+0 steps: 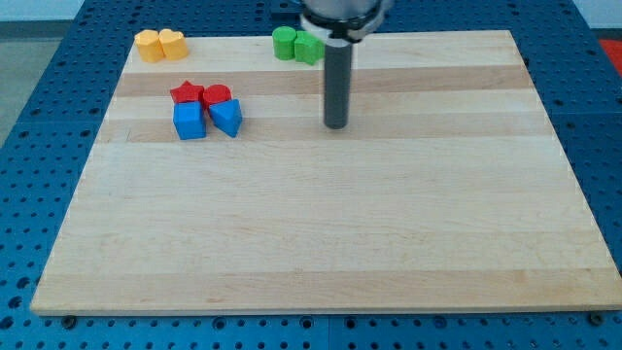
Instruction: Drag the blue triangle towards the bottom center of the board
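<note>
The blue triangle [227,117] lies on the wooden board [321,233] at the upper left, touching a blue cube [190,121] on its left. A red star [186,93] and a red cylinder [216,95] sit just above the two blue blocks. My tip [335,124] stands on the board to the right of the blue triangle, well apart from it, touching no block.
Two yellow blocks [159,45] sit at the board's top left corner. Two green blocks [297,45] sit at the top edge, just left of the rod. A blue perforated table [39,146] surrounds the board.
</note>
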Robot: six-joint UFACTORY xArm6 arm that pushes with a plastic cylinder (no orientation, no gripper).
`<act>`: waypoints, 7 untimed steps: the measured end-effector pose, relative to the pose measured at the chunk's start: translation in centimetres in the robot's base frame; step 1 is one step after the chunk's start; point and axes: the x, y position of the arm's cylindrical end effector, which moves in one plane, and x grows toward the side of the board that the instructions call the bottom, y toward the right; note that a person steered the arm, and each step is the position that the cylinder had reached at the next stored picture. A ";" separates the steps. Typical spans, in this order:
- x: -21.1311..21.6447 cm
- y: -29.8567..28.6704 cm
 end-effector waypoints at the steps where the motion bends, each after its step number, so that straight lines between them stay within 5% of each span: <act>1: -0.9 -2.4; 5: -4.0 -14.3; 7: 1.0 -16.4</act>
